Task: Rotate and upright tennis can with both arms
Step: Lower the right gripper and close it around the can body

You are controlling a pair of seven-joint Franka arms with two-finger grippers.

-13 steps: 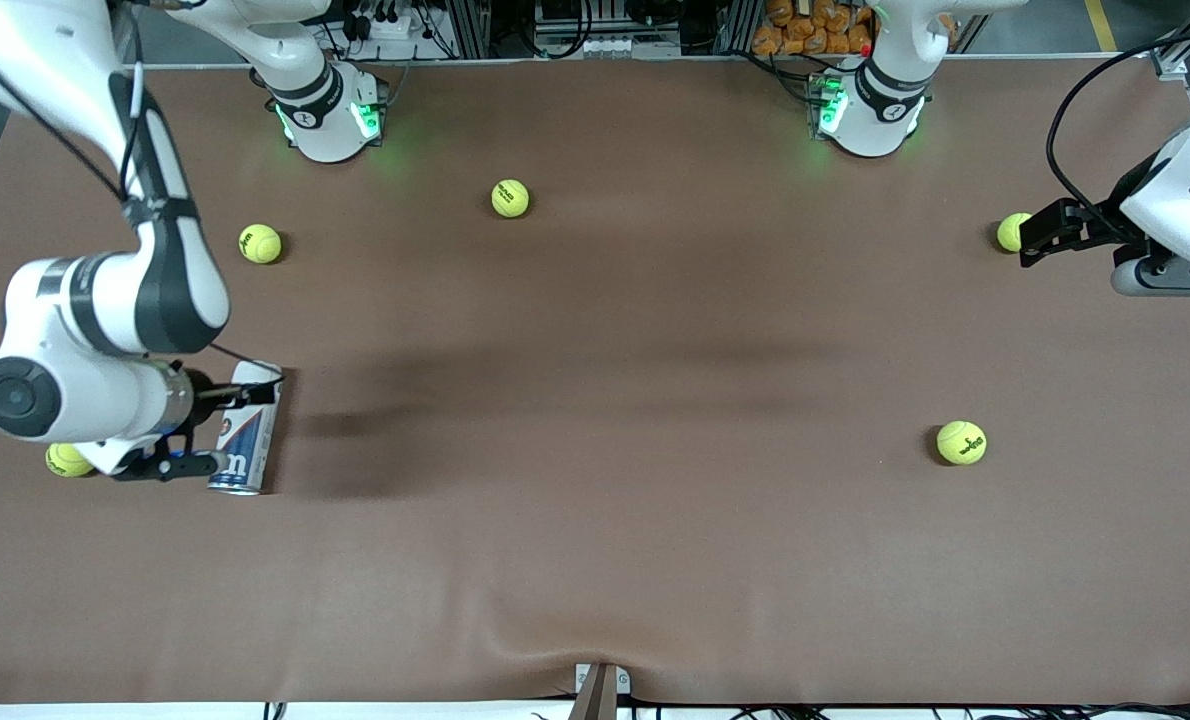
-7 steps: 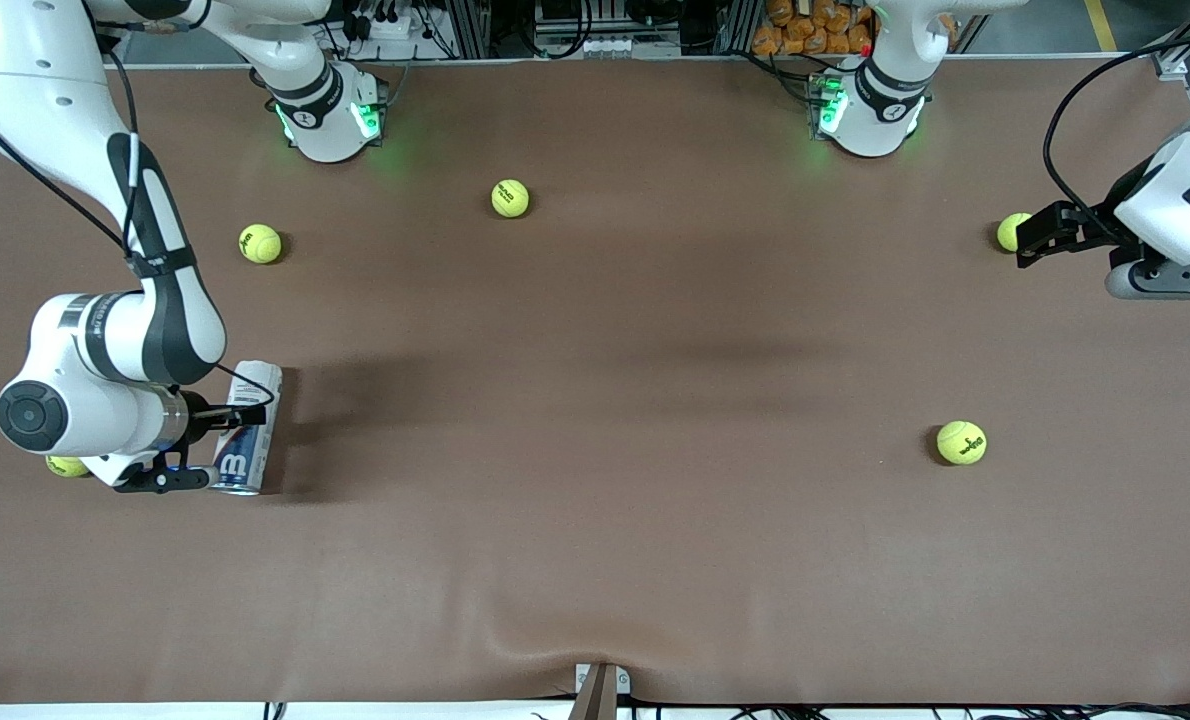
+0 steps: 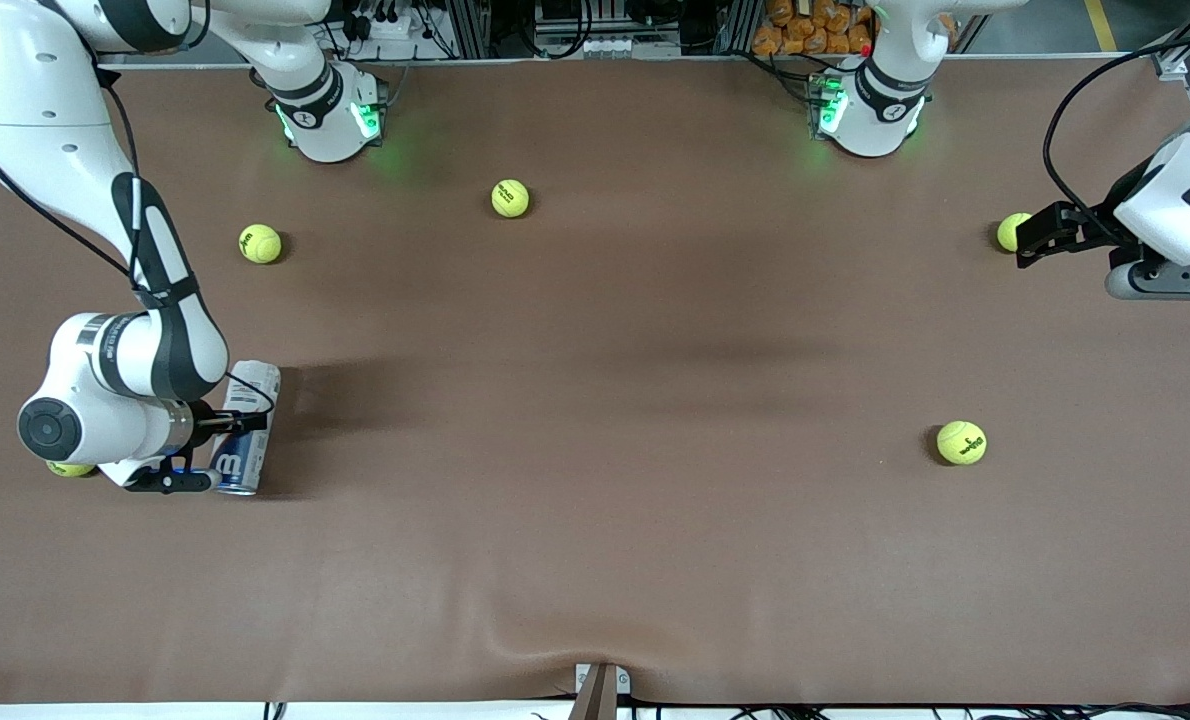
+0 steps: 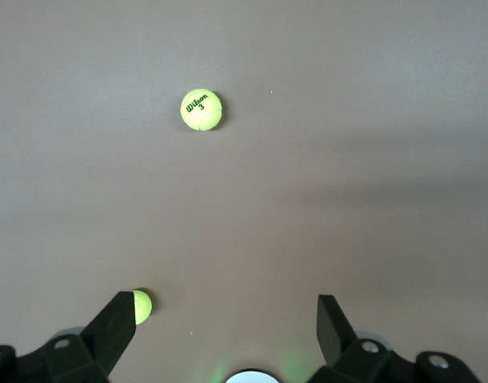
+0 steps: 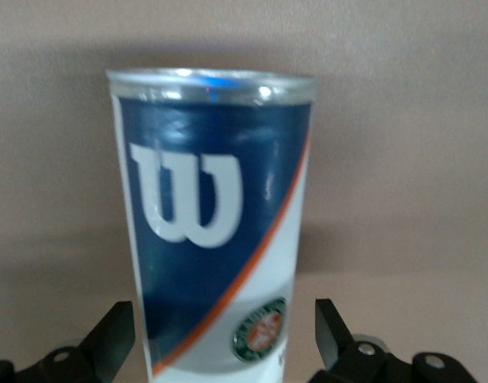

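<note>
Right gripper (image 3: 217, 452) spread wide at lower left of frame, fingers straddling the lying tennis can (image 3: 244, 428) without closing on it; arm bent low over it. Left gripper (image 3: 1030, 236) open, empty, waiting at upper right beside a tennis ball (image 3: 1009, 231).

White "W" on tennis can (image 5: 216, 223) (navy panel), "Wilson 3" on ball (image 4: 201, 109)

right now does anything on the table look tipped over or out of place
Yes. The tennis can lies on its side near the right arm's end, not upright; the open right gripper straddles it. Five tennis balls lie scattered loose, one alone nearer the front camera. The left gripper, open, waits by another ball.
</note>
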